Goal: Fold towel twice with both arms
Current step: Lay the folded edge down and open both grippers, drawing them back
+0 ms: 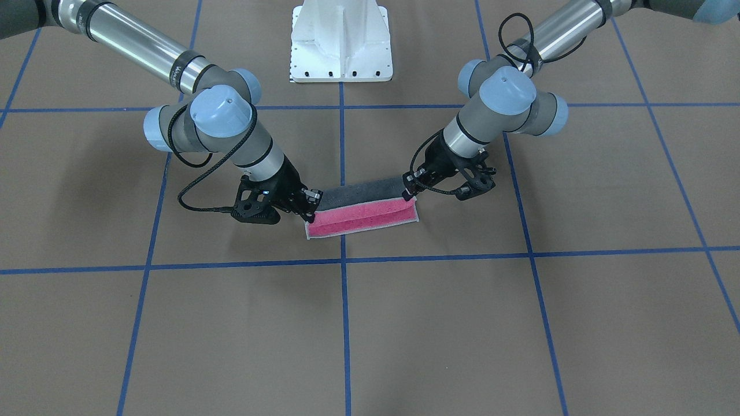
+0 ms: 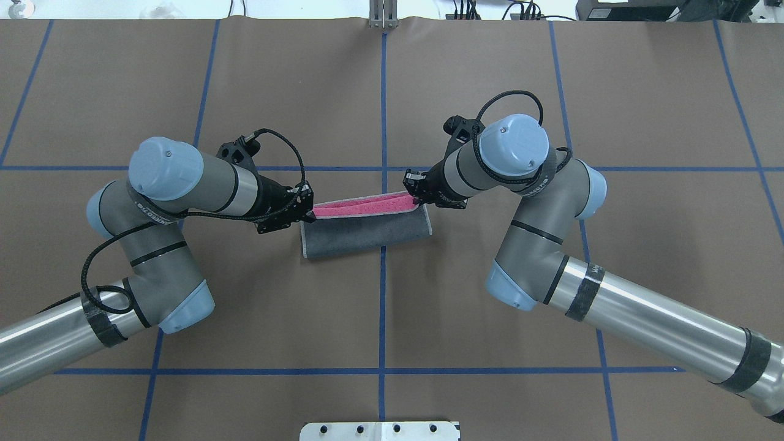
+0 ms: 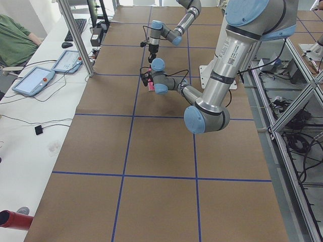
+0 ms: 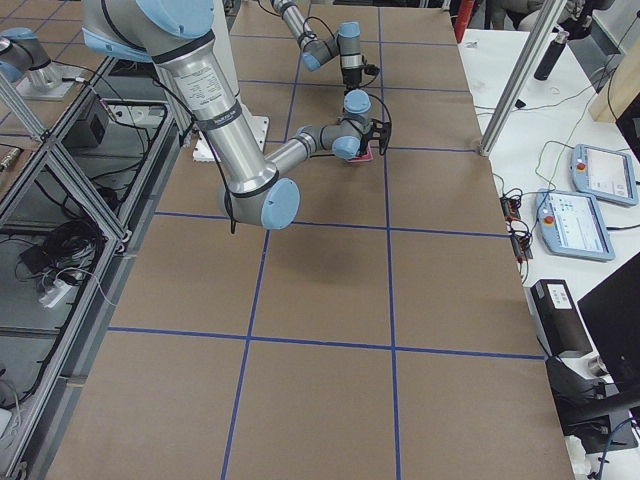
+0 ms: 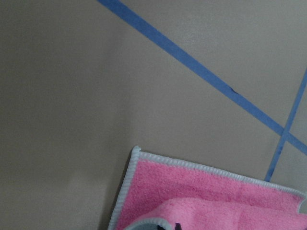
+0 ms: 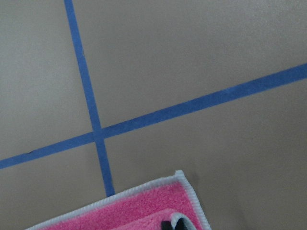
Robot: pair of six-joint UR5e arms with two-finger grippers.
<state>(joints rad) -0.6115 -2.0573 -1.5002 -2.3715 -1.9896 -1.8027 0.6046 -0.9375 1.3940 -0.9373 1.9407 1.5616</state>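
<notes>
The towel (image 2: 367,233) lies across the table's centre line, folded over itself, grey face up, with a strip of pink along its far edge (image 2: 361,207). In the front-facing view the pink strip (image 1: 361,217) is nearest the camera. My left gripper (image 2: 306,207) is shut on the towel's left far corner, low over the table. My right gripper (image 2: 418,191) is shut on the right far corner. Both also show in the front-facing view, left (image 1: 411,193) and right (image 1: 312,211). Each wrist view shows pink cloth with its light border, left (image 5: 201,191) and right (image 6: 134,211), and a raised flap at the bottom edge.
The brown table cover carries a grid of blue tape lines (image 2: 383,92). The white pedestal base (image 1: 341,40) stands behind the towel. An operators' bench with tablets (image 3: 33,80) and a seated person (image 3: 15,40) runs along the far side.
</notes>
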